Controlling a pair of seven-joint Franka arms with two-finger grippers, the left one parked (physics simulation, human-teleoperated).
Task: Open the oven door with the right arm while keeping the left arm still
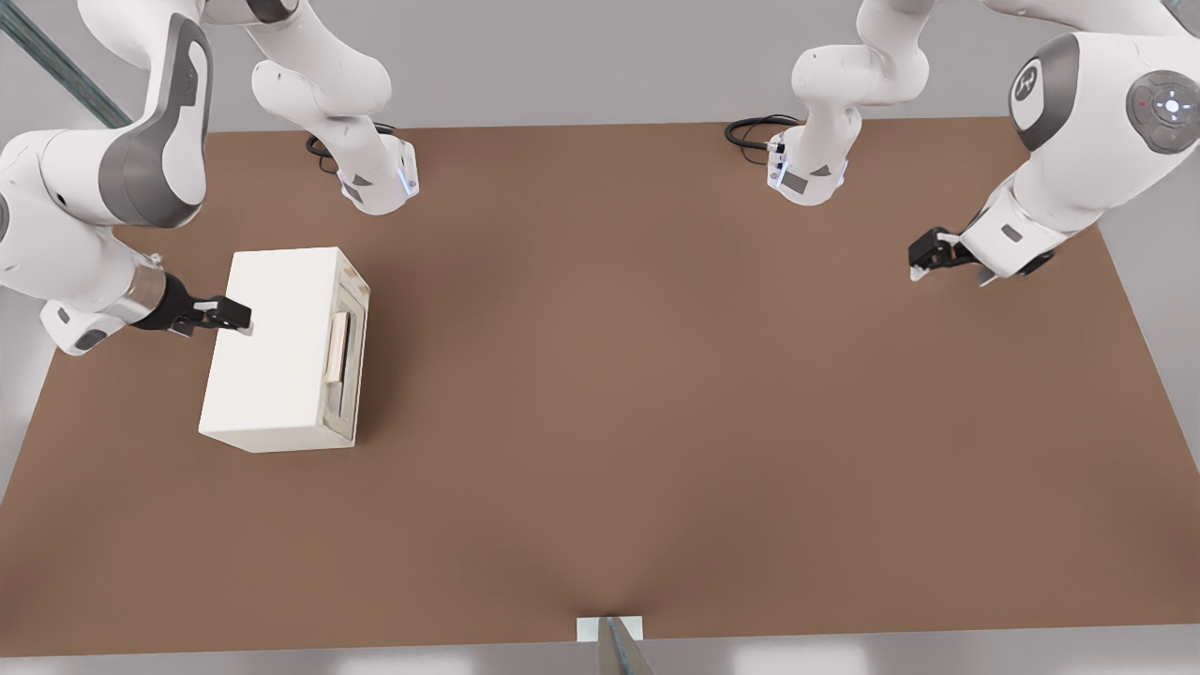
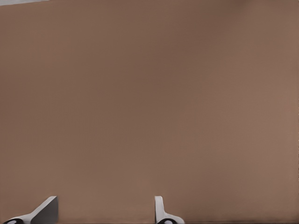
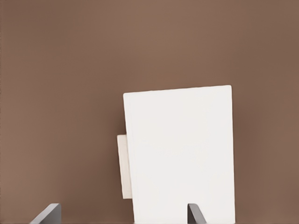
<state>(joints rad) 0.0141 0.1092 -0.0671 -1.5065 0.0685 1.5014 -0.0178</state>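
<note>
Brown table (image 1: 600, 422) carries our cream-white box oven (image 1: 281, 356); we fear the black jaws-apart gripper (image 1: 230, 314) above it missing the pale tan bar handle (image 1: 339, 349).

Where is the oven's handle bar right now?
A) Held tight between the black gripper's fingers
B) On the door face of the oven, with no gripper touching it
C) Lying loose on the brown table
B. In the front view, the pale handle sits on the oven door, while the gripper hangs, fingers apart, at the opposite side of the oven, over its plain top.
</note>
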